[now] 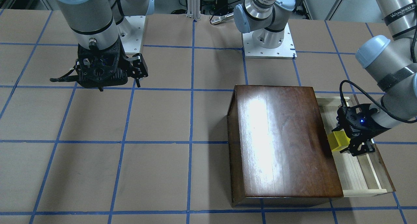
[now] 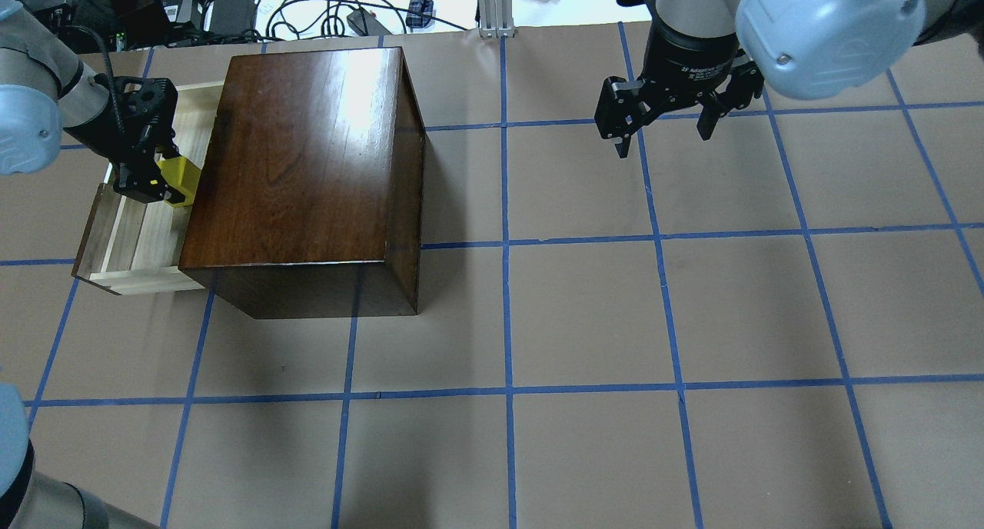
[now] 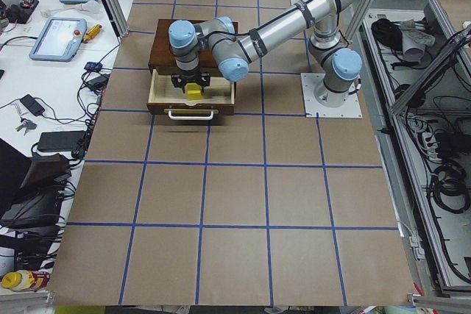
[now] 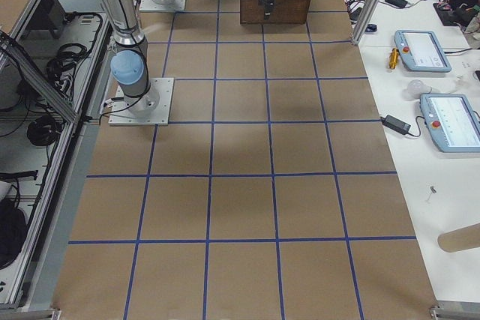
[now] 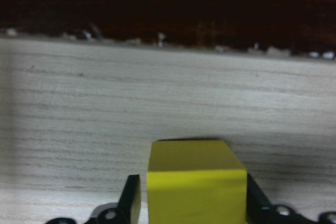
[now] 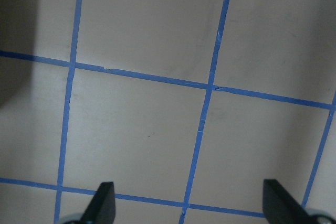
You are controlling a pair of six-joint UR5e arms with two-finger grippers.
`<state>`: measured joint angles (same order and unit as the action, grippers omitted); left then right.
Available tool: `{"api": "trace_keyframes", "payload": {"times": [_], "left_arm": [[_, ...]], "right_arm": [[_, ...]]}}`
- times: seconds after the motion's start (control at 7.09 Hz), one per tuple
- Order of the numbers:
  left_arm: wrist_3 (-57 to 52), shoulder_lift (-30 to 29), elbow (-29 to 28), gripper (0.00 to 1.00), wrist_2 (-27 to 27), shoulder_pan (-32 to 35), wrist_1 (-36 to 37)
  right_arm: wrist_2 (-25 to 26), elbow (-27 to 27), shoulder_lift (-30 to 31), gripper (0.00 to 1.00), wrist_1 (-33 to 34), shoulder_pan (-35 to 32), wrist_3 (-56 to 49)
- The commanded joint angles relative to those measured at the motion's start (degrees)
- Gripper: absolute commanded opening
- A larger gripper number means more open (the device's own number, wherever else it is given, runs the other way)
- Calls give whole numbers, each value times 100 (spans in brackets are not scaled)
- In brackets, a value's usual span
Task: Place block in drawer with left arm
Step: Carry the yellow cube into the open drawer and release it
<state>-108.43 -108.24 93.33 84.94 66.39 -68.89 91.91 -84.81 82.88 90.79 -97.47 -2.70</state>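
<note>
Two fingers (image 5: 131, 200) of the left gripper (image 1: 348, 145) are opening around the block (image 5: 197, 179), which is low in the open drawer (image 1: 365, 192), just beside the mouth of the wooden box (image 1: 280, 139); whether it touches the floor cannot be told; the jaws are best parted fully once the block is seated flat, and the wrist lifted straight up; the right gripper (image 2: 661, 133) hangs parted, well apart.

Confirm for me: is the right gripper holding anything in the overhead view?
No, the right gripper stands open above the table with nothing between its jaws.
</note>
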Motion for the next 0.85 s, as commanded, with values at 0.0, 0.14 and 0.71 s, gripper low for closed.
{"api": "trace_keyframes", "payload": {"times": [0.0, 0.14, 0.71], "left_arm": [[285, 424, -69, 100, -293, 41, -193], [644, 757, -87, 100, -285, 41, -569], [2156, 2015, -86, 100, -224, 50, -2123]], "right_arm": [[2, 0, 0, 100, 0, 0, -3], [2, 0, 0, 100, 0, 0, 6], [2, 0, 0, 100, 0, 0, 6]]}}
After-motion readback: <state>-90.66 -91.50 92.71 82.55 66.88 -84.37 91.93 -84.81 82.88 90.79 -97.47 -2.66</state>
